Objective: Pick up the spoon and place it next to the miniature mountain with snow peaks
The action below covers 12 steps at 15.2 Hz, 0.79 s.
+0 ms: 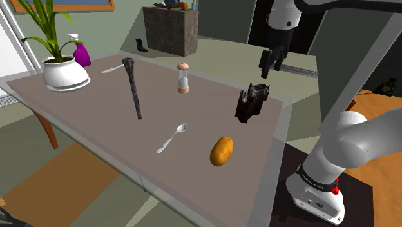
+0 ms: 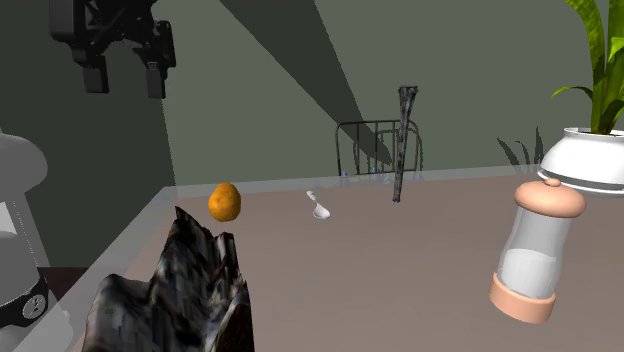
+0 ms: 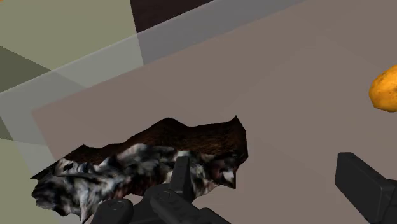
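A white spoon (image 1: 172, 138) (image 2: 318, 206) lies flat on the grey-brown table (image 1: 90, 109), near its front edge in the shoulder view. The miniature mountain (image 1: 251, 102) (image 2: 175, 290) (image 3: 146, 162) is a dark jagged rock with white flecks, standing near the table's right edge in the shoulder view. My black gripper (image 1: 270, 61) (image 2: 125, 70) (image 3: 273, 191) hangs in the air above and slightly beyond the mountain. Its fingers (image 3: 181, 178) stand apart with nothing between them. The spoon is well away from the gripper, past the mountain.
An orange potato-like lump (image 1: 221, 150) (image 2: 224, 201) (image 3: 385, 89) lies between spoon and mountain. A shaker (image 1: 183, 77) (image 2: 535, 250), a long dark rod (image 1: 134, 87) (image 2: 404, 140), a potted plant (image 1: 64, 72) (image 2: 590, 160) and a purple bottle (image 1: 80, 53) stand farther along the table.
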{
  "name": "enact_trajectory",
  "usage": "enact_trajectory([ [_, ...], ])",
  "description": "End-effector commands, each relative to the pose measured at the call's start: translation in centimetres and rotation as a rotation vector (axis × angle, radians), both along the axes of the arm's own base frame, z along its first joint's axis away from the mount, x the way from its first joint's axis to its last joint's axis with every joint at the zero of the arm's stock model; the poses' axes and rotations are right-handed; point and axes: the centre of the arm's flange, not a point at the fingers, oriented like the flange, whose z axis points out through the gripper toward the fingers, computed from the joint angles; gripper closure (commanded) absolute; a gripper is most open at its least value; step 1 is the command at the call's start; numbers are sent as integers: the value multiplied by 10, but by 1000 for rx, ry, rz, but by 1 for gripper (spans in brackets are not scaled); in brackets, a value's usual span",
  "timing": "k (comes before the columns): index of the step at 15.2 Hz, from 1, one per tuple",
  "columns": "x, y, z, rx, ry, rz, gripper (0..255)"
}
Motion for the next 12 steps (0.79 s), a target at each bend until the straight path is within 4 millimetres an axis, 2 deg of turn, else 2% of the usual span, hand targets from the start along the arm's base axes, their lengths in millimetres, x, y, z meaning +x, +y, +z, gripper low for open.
enact_trajectory([
  [1, 0, 0, 0, 0, 0, 0, 0],
  [12, 100, 65, -84, 50, 46, 97, 0],
])
